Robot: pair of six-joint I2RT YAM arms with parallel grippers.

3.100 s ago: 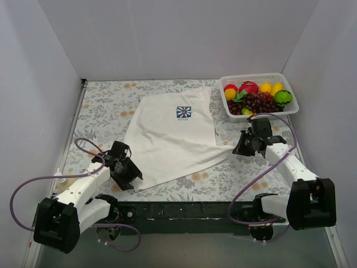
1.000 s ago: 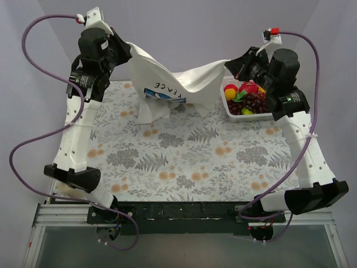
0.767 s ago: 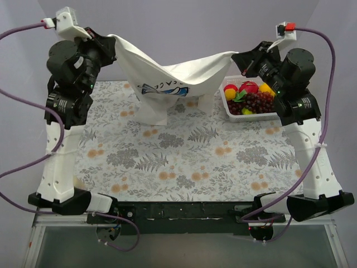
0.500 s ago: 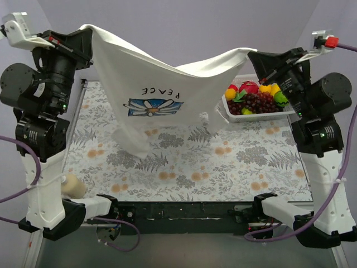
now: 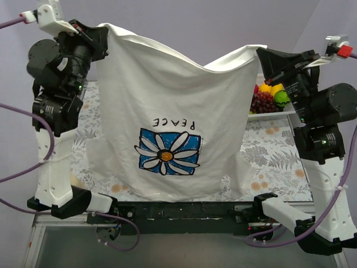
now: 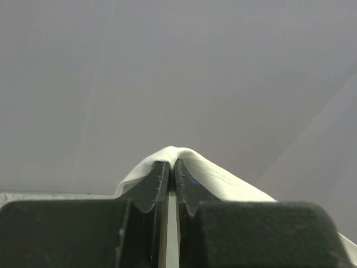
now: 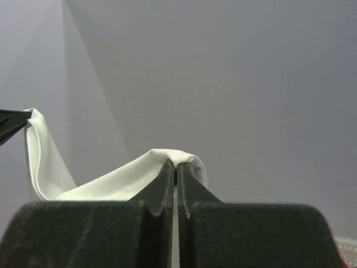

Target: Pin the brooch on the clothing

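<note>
one white T-shirt [image 5: 173, 89], my two pincers, left pincer [image 5: 103, 34] and right pincer [image 5: 261, 54] each clamped on its top edge, one blue daisy square [image 5: 167, 152]

**Fruit Basket Seen at Far Right of Flowered Table**

A table [image 5: 273, 148] was seen covered with a grey leaf-and-flower cloth, with orange blossoms scattered through the pattern. Only its left and right margins were exposed. At the far right a white basket [image 5: 269, 116] was set on it, and little but the near rim could be made out. Dark purple grapes [image 5: 261, 103] were heaped inside, with a yellow fruit [image 5: 267, 88] behind them and a green fruit [image 5: 282, 98] just beside them on the right. A black rail [image 5: 184, 211] was fixed along the near edge. Plain pale grey walls [image 5: 189, 28] were seen behind and at the sides.
</note>
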